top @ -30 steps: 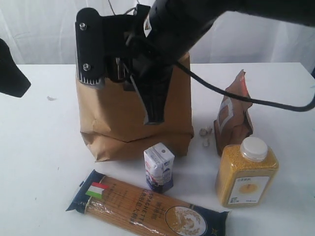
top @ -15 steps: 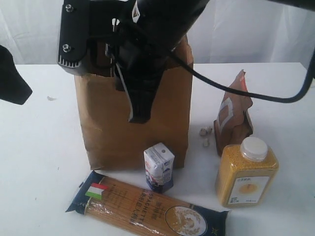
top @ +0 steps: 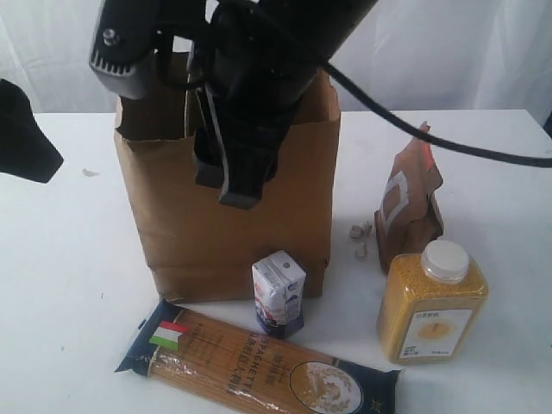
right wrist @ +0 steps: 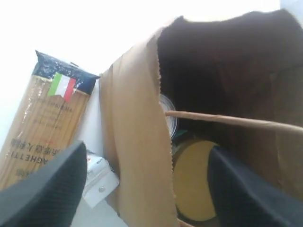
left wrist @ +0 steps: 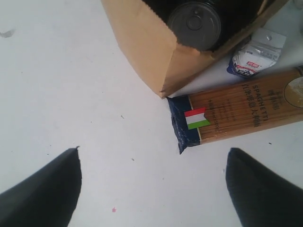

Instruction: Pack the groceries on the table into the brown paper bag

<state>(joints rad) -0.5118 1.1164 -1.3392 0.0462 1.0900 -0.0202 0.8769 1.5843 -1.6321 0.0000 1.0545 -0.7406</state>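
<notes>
The brown paper bag (top: 172, 233) stands upright on the white table (top: 69, 285). Inside it I see the silver tin can (left wrist: 194, 23) and the jar's olive-gold lid (right wrist: 194, 179). My right gripper (top: 222, 185) hangs open over the bag's mouth, and its jaws straddle the front wall (right wrist: 137, 156) without gripping it. In front of the bag stand the small carton (top: 278, 291) and the spaghetti packet (top: 259, 362). The yellow-grain bottle (top: 431, 310) and brown pouch (top: 410, 207) are to the right. My left gripper (left wrist: 154, 189) is open over bare table, left of the bag.
Two small pale bits (top: 360, 240) lie on the table between the bag and the pouch. A twisted paper handle (right wrist: 227, 120) spans the bag's opening. A white curtain hangs behind the table.
The right gripper rose and shifted left, then its jaws opened off the bag's rim. The bag went from slumped to standing tall. The left arm barely moved.
</notes>
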